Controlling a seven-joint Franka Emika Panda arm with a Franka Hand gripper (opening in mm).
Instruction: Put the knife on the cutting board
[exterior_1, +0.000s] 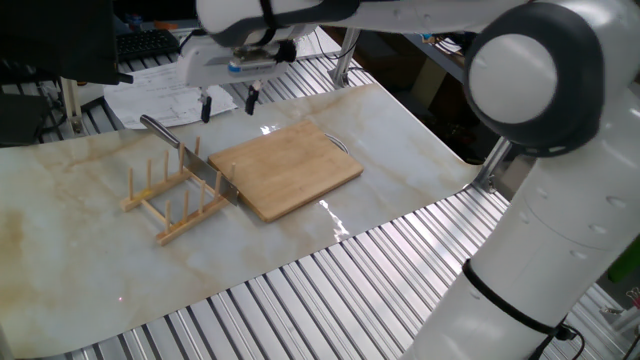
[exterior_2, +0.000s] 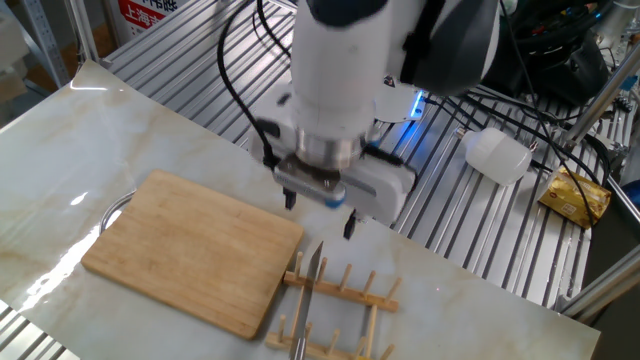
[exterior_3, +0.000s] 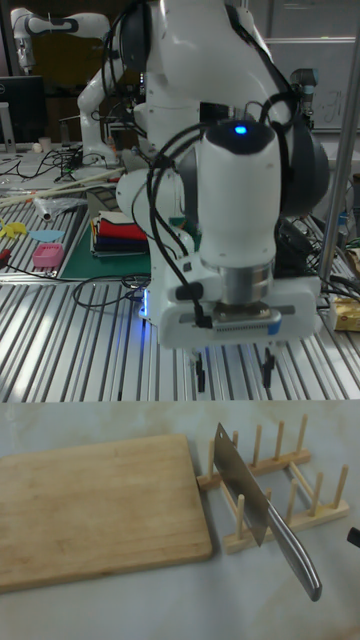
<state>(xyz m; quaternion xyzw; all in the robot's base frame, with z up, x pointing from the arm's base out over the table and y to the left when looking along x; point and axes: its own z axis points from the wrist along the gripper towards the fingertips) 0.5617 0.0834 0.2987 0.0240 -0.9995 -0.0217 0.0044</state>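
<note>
The knife (exterior_1: 188, 158) (exterior_2: 309, 290) (exterior_3: 252, 500) stands on edge in the wooden rack, its grey blade between the dowels and its slim handle pointing away from the cutting board. The cutting board (exterior_1: 285, 170) (exterior_2: 190, 250) (exterior_3: 95, 505) lies flat beside the rack, with its metal loop on the far edge from the rack. My gripper (exterior_1: 227, 98) (exterior_2: 318, 213) (exterior_3: 233, 375) hangs open above the table behind the rack and the board's corner. Nothing is between its fingers.
A wooden rack with upright dowels (exterior_1: 170, 200) (exterior_2: 340, 300) (exterior_3: 285, 480) holds the knife. Papers (exterior_1: 165, 90) lie behind the table. A white bottle (exterior_2: 497, 155) and a yellow packet (exterior_2: 575, 197) rest on the slatted metal surface.
</note>
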